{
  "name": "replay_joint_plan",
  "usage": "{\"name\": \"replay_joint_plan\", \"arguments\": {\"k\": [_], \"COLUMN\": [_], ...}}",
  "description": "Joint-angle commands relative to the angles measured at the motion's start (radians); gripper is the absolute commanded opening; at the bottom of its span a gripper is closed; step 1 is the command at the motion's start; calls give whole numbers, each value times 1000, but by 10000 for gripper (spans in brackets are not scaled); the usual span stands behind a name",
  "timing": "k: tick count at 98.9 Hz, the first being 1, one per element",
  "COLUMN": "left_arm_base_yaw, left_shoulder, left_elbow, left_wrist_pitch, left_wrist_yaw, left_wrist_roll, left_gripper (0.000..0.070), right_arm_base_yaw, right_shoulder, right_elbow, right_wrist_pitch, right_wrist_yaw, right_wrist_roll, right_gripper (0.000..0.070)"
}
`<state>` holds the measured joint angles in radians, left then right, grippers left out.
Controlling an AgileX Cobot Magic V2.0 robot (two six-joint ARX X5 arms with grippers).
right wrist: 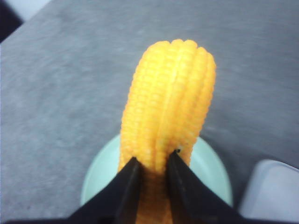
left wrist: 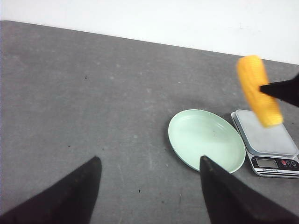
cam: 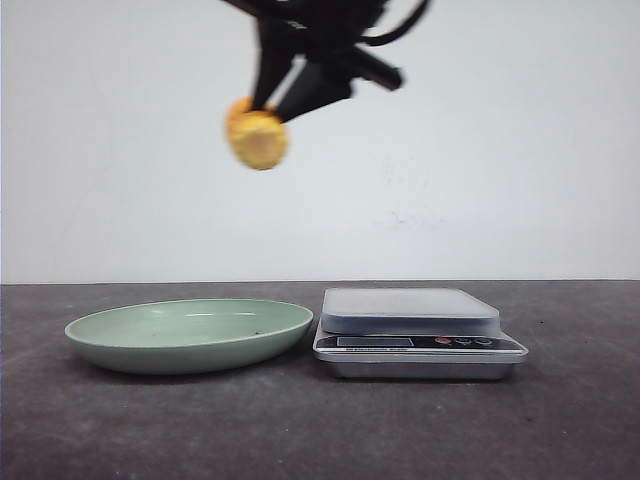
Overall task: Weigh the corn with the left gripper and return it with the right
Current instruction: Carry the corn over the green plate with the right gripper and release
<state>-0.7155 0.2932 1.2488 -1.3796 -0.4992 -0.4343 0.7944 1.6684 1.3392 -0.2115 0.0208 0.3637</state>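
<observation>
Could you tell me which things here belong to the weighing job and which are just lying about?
Part of the job:
- corn, held high by the right gripper, above the plate
- scale, nothing on it
- green plate, empty
- left gripper, jaws open and empty

Just lying about:
- nothing; only the dark table remains

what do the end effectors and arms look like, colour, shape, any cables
Both end effectors are matte black with no visible markings. The left end effector has broad wedge fingers tapering to points; the right end effector has similar narrow-tipped fingers. A black cable loops beside the right arm.
</observation>
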Motion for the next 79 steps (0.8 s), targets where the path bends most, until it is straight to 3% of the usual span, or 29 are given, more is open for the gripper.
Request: {"name": "replay_joint_plan", "arguments": {"k": [1, 53, 59, 72, 79], "left_arm_base_yaw": [-5, -5, -5, -5, -5], "left_shoulder": [0, 0, 0, 0, 0], "left_elbow": [11, 11, 11, 11, 11], "left_wrist_pitch": [11, 9, 6, 6, 6], "left_wrist_yaw": [-6, -6, -6, -6, -6], "left_wrist_roll": [-5, -6, -6, -6, -6], "left_gripper": [395, 395, 395, 395, 395], "right_arm_base_yaw": [17, 53, 54, 55, 54], "right_shoulder": [65, 327, 333, 333, 332], "right_elbow": [29, 44, 44, 44, 44], "right_wrist_pitch": [0, 9, 9, 26, 41], "right_wrist_yaw": [5, -6, -17, -21, -34], "right_wrist_roll": [4, 46, 48, 48, 47], "right_gripper": [0, 4, 77, 427, 531]}}
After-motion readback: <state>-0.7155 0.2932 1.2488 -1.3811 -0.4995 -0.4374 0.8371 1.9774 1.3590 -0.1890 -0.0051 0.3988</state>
